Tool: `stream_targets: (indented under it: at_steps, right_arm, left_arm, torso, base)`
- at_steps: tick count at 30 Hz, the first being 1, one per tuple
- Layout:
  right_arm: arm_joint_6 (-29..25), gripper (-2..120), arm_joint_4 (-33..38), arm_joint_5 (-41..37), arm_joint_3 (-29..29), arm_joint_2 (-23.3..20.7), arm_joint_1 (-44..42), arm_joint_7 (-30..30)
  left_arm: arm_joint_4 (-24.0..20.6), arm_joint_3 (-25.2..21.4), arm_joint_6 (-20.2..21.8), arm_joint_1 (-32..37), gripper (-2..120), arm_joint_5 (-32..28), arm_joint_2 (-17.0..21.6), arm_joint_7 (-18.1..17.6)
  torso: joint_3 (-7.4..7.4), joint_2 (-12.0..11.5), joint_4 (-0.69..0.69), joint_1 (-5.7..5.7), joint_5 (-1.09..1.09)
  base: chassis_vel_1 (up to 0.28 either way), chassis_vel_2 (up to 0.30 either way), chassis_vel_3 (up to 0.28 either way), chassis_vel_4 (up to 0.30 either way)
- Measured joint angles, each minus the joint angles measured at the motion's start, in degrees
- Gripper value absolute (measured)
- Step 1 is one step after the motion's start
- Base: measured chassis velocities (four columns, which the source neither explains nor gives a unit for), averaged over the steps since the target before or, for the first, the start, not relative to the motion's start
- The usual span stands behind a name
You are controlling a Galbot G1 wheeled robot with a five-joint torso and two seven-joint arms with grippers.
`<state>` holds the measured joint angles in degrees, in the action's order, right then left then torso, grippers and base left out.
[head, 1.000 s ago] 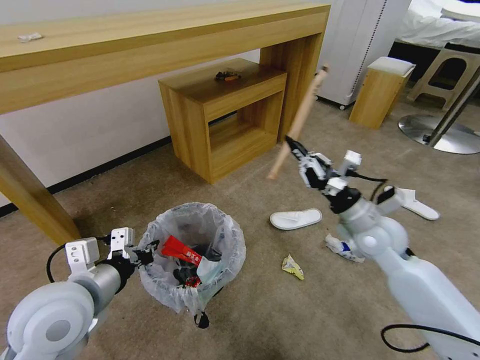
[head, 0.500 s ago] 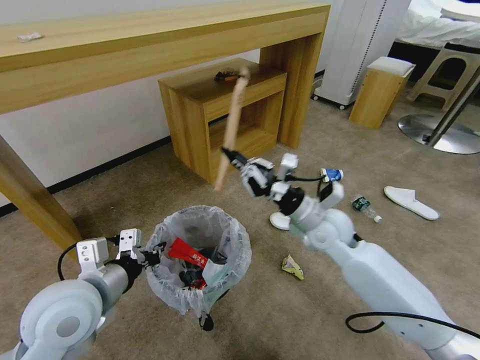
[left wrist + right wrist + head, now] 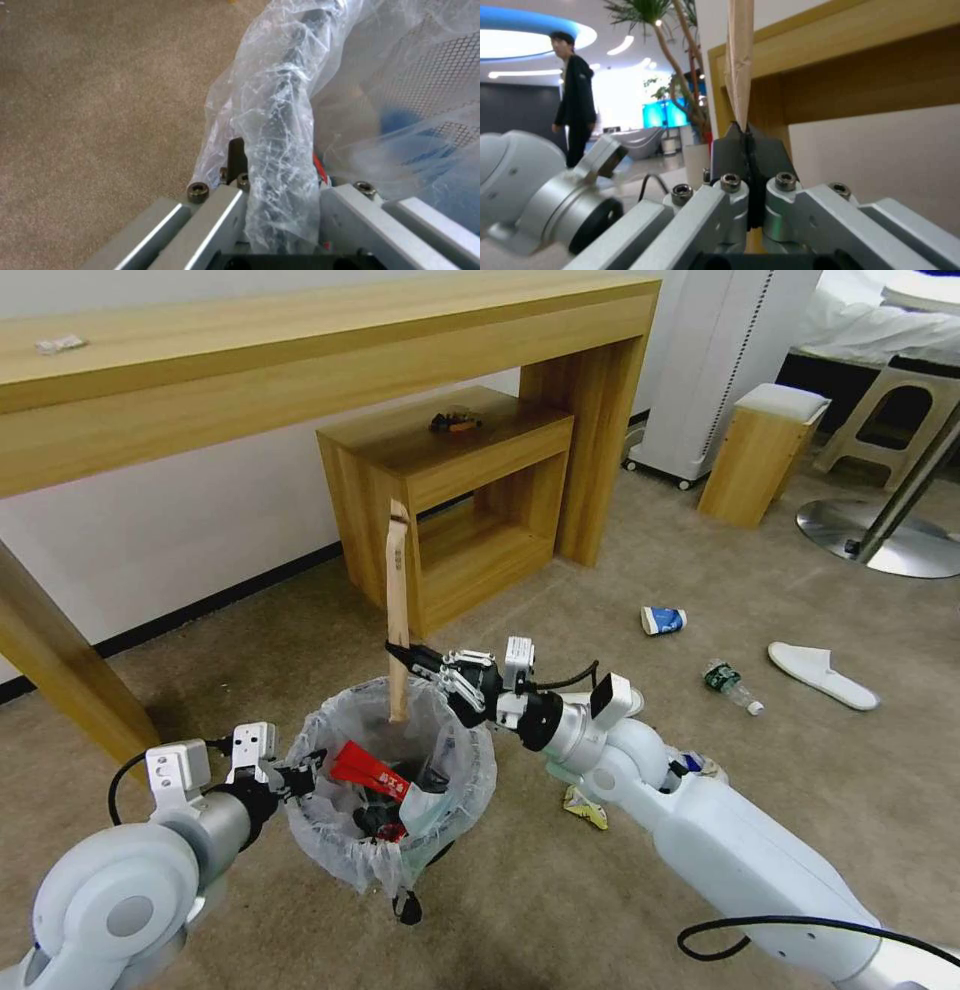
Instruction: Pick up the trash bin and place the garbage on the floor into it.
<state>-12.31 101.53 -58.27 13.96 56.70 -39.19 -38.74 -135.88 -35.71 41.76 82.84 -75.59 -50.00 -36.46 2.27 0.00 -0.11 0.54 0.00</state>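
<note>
My right gripper (image 3: 405,653) is clamped on the long brown paper wrapper, pinching it low on its length so that most of it stands nearly upright above my fingers while its bottom end hangs just inside the mouth of the trash bin (image 3: 392,790); from my right wrist the paper wrapper rises straight out from between the closed black pads (image 3: 730,148), in front of the wooden table edge. My left gripper (image 3: 300,773) grips the bin's rim on the side nearest my left arm — from that wrist I see the bag-wrapped rim (image 3: 280,150) running between my fingers (image 3: 236,157), the crinkly plastic bunched around it. The bin sits on the beige carpet floor (image 3: 560,890) in front of me, close to the leg of the long wooden table (image 3: 300,340), with red wrappers (image 3: 368,773) and other litter already lying in its bag. More garbage lies on the floor to my right: a yellowish crumpled wrapper (image 3: 585,803) just beside my right arm, a blue and white paper cup (image 3: 662,619) on its side, a clear bottle (image 3: 732,684) near it, and one white slipper (image 3: 822,674) farther out — well apart from the bin
</note>
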Motion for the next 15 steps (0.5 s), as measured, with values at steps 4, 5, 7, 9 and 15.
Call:
stream_targets:
  at_steps: [4, 5, 7, 9, 15]
  right_arm:
    - [0.0, 0, -1.0, 0.1, -0.9, -1.0, -1.0, -3.7]
    - [0.0, 0, -1.0, 0.1, -0.9, -1.0, -1.0, -3.7]
    - [0.0, 0, -1.0, 0.3, -1.2, -1.2, -1.2, -4.5]
    - [0.0, 0, -1.1, 0.5, -1.4, -1.3, -1.2, -4.7]
    - [0.2, 17, -1.2, 0.6, -1.5, -1.4, -1.3, -4.4]
  left_arm:
    - [0.0, -0.1, 0.0, -0.1, 0, 0.0, 0.0, 0.1]
    - [0.0, -0.1, 0.0, -0.1, 0, 0.0, 0.0, 0.1]
    - [0.0, -0.2, -0.1, -0.2, 0, 0.0, 0.1, 0.2]
    - [0.0, -0.2, -0.1, -0.2, 0, 0.0, 0.1, 0.3]
    - [0.0, -0.3, -0.1, -0.2, 0, 0.0, 0.1, 0.3]
  torso:
    - [0.00, 0.0, 0.00, 0.00, 0.00]
    - [0.00, 0.0, 0.00, 0.00, 0.00]
    - [0.00, 0.0, 0.00, 0.00, 0.00]
    - [0.00, 0.0, 0.00, 0.00, 0.00]
    - [0.00, 0.0, 0.00, 0.00, 0.00]
  base:
    - [0.000, 0.000, 0.000, 0.000]
    - [0.000, 0.000, 0.000, 0.000]
    - [0.000, 0.000, 0.000, 0.000]
    - [0.000, 0.000, 0.000, 0.000]
    - [0.000, 0.000, 0.000, 0.000]
